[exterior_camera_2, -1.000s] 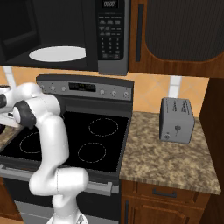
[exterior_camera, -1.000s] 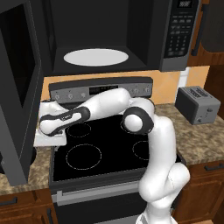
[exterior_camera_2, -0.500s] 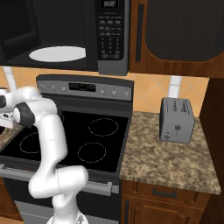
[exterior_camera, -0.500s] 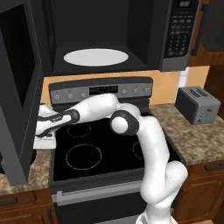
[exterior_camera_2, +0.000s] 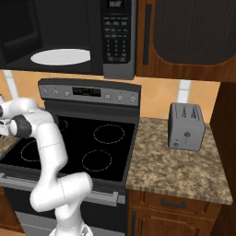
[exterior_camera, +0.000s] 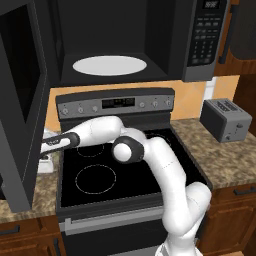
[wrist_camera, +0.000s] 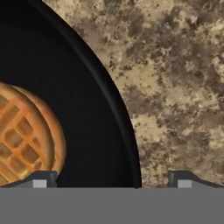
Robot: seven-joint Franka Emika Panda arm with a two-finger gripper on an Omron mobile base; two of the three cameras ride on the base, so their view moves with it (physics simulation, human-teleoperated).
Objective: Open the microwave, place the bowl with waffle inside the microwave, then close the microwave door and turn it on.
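The black bowl (wrist_camera: 87,113) lies close below the hand on the speckled counter, and the golden waffle (wrist_camera: 26,135) rests in its left part. My gripper (wrist_camera: 111,181) is open, straddling the bowl's rim: one fingertip (wrist_camera: 40,180) is over the inside and the other over the counter outside. In the left base view the arm stretches left across the stove, its hand partly hidden behind the microwave door (exterior_camera: 20,100), which is swung wide open. The microwave (exterior_camera: 200,40) stands open above the stove with its white turntable (exterior_camera: 109,65) bare.
The black stove top (exterior_camera: 125,165) lies under the arm, with its control panel (exterior_camera: 115,103) behind. A grey toaster (exterior_camera_2: 185,125) sits on the granite counter (exterior_camera_2: 175,166) to the right. Brown cabinets (exterior_camera_2: 193,32) hang right of the microwave.
The arm has reached further left and lower, so the hand now sits behind the open door's edge, over the counter left of the stove.
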